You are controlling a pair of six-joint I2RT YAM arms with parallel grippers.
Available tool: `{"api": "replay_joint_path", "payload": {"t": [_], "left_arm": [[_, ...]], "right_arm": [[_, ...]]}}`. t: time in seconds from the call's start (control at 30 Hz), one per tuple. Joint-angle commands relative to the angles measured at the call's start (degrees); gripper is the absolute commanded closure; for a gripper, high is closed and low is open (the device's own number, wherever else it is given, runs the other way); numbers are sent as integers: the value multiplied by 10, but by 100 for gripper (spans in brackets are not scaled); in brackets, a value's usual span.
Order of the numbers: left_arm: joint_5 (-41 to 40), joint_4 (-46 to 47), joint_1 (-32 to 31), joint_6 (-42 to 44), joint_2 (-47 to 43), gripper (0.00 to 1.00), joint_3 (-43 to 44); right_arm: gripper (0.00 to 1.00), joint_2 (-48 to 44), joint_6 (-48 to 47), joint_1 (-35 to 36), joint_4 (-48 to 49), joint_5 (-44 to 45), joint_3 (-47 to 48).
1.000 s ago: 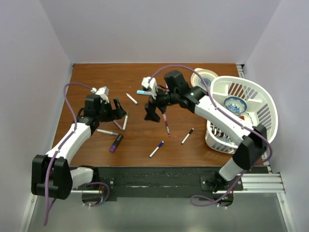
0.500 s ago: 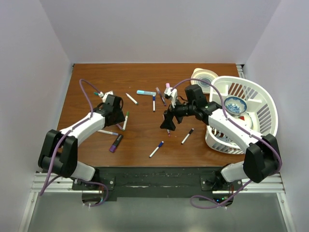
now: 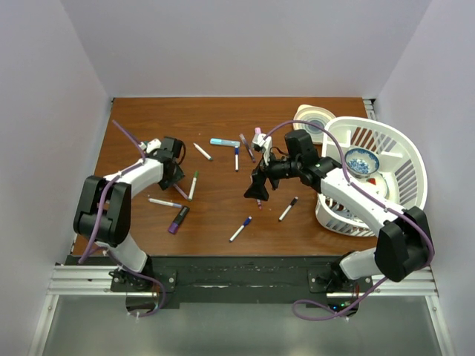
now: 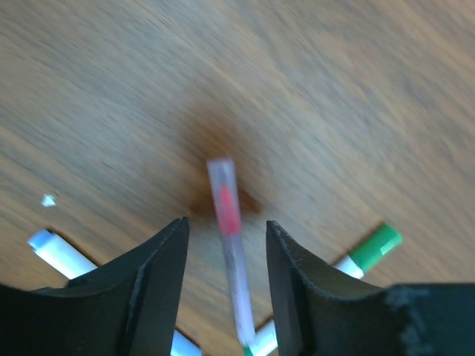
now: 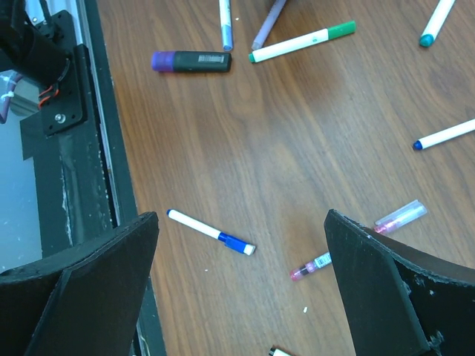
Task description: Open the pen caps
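Observation:
Several small marker pens with coloured caps lie scattered on the brown table [image 3: 223, 111]. My left gripper [image 3: 172, 167] is open at the left of the table. In its wrist view the gripper [image 4: 226, 224] straddles a thin translucent pen with a red part [image 4: 225, 206], untouched by either jaw. A green cap [image 4: 376, 246] lies to its right. My right gripper [image 3: 257, 187] hovers wide open over the middle. Below the right gripper [image 5: 241, 216] lie a blue-capped pen [image 5: 215, 233] and a pink-ended pen [image 5: 312, 267].
A white basket [image 3: 404, 148] holding a blue patterned bowl [image 3: 361, 161] stands at the right, with a round white lid [image 3: 312, 119] behind it. A purple highlighter [image 3: 178, 219] lies front left. The black rail [image 5: 52, 89] marks the near table edge.
The left arm has folded back and its gripper has moved left, toward the table's left edge. The right gripper moved right and nearer a second ago and has barely moved since.

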Motion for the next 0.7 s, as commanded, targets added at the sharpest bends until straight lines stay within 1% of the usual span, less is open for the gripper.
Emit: {"api": "replay_joint_path", "payload": {"t": [0.0,0.07,0.27,0.47,0.5,0.57,0.6,0.67], "left_arm": [[-15,7,20,-16,13,47,34],[-13,6,21,-7,28,44,43],[-8,6,24,-2,48,44,53],[-7,6,31,-5,59,55,53],[-7,5,31,-5,61,58,54],[-6,4,33,-5,66,61,56],[-5,4,33,-5,66,65,56],[-5,5,34,-5,66,68,57]], "right_arm": [[1,-14,5,-4,17,-19,2],[2,-14,5,-6,15,-19,3],[2,-11,5,-8,13,-19,4],[2,-12,8,-10,13,-19,6],[2,-13,9,-11,12,-18,6],[2,-15,9,-14,13,-18,5],[1,-14,10,-14,13,-19,6],[2,-16,11,-16,13,-20,6]]}}
